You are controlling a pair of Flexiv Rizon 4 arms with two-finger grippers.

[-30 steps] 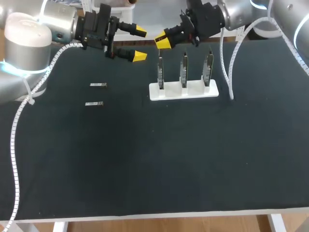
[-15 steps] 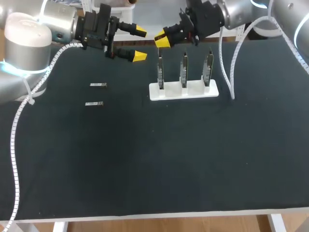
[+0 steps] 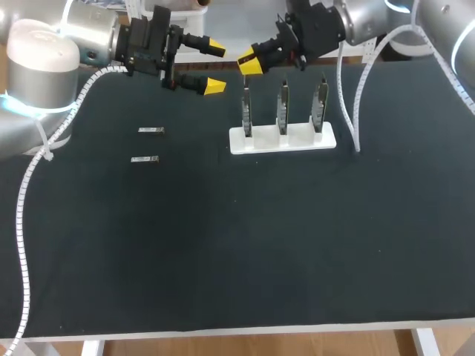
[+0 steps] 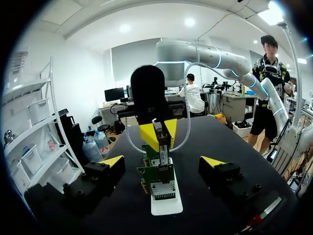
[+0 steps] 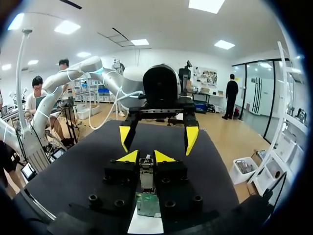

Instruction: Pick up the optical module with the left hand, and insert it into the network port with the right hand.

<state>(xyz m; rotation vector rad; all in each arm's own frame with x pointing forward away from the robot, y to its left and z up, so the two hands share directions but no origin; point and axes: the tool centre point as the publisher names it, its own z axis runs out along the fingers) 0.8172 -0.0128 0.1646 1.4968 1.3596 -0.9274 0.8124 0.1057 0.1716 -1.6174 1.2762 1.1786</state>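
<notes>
Pinched between the pressed-in fingers of the right gripper (image 5: 145, 157): a small silver optical module (image 5: 146, 172), poised just above the white rectangular holder (image 3: 282, 141), over the leftmost of its three upright green circuit boards (image 3: 246, 111). Mouth of the network port not discernible in any view.

Up and to the left of the holder: left gripper (image 3: 214, 68), fingers spread wide, holding nothing. Well to the left of the holder, flat on the black table mat (image 3: 237, 245): two further silver modules (image 3: 151, 130) (image 3: 145, 159).

Likely hazards:
- Descent with the module slightly off-line or tilted, hence a catch on the board's edge, a jam, or a push that tips the light holder.
- Narrow pinch on smooth metal, hence possible slip or rotation under insertion force.
- Little margin between the two grippers near the holder, should the left one drift inward.

Against one second earlier: right gripper unmoved above the holder. Left gripper, holder and spare modules unchanged.
</notes>
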